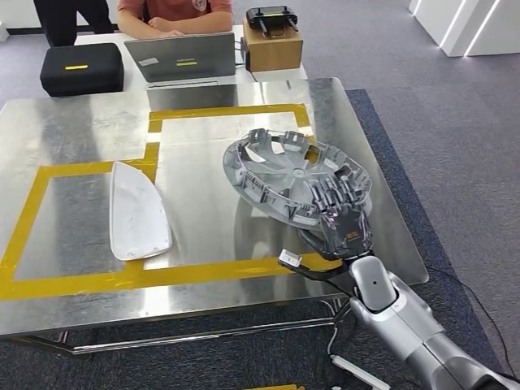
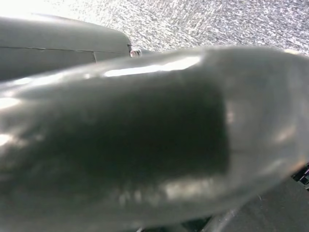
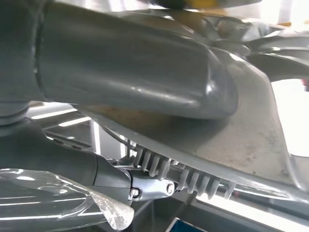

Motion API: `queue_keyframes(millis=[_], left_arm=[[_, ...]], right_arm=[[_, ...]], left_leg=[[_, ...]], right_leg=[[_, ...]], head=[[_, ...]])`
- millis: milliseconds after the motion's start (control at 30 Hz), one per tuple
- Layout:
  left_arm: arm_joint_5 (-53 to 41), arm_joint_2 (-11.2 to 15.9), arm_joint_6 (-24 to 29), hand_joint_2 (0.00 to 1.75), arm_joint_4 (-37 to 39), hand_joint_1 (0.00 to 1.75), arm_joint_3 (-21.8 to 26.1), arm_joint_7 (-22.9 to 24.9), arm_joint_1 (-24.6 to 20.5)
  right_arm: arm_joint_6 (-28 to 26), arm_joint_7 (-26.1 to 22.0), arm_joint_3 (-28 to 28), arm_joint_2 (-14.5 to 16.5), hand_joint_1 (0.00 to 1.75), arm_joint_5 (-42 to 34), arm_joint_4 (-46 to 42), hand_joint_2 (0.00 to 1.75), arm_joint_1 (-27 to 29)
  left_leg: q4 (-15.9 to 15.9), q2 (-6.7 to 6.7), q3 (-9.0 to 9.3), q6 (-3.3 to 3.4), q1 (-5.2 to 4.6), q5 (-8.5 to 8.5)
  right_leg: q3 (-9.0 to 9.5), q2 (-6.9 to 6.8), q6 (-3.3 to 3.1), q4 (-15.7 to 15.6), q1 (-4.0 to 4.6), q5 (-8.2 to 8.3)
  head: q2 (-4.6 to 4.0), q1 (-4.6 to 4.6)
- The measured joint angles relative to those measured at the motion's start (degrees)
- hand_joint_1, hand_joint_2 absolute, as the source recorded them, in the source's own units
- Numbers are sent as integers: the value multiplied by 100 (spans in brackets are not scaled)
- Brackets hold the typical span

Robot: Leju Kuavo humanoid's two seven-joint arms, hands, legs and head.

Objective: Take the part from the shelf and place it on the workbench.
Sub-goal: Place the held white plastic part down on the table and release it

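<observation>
From the head view we see our right hand (image 1: 342,218) holding the near rim of a grey wheel cover (image 1: 294,173), fingers curled over the top of the rim and the thumb apparently beneath. The part hangs tilted above the steel workbench (image 1: 73,122), its far edge higher, over the right of the yellow-taped zone (image 1: 92,280). Whether its low edge already touches the metal, we cannot tell.

We judge the main risk to be slip. The cover is wide and gripped at one edge only, so its weight levers against the fingers and it may rotate or drop onto the bench. It also sits towards the right of the bench; released too far that way, it could tip off. A white iron-shaped plastic shell (image 1: 136,211) lies well apart to the left, so a collision there seems unlikely. Beyond the bench a person sits at a laptop (image 1: 182,57), beside a black case (image 1: 81,68) and a cardboard box (image 1: 272,47) with a controller (image 1: 270,18) on top. What the case and box hold is hidden.

The left wrist view is blurred, with a smooth grey form close to the lens over speckled floor, so the left hand's state we cannot tell.

In the right wrist view the thick thumb (image 3: 120,72) presses against the cover's underside, just above its ribbed clips (image 3: 182,176).
</observation>
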Motion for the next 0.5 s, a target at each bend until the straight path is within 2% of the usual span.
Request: queue_keyframes(millis=[367,500], left_arm=[[-27,-6,17,0,0,0,8,2,7],[-102,-20,12,0,0,0,13,5,8]], right_arm=[[-2,255,40,34,0,14,422,0,-219],[-4,55,123,42,0,16,365,0,-228]], left_leg=[[0,0,-1,0,1,0],[0,0,-2,0,1,0]], right_leg=[[-1,1,0,0,0,0],[-1,1,0,1,0,0]], head=[[0,0],[0,-1]])
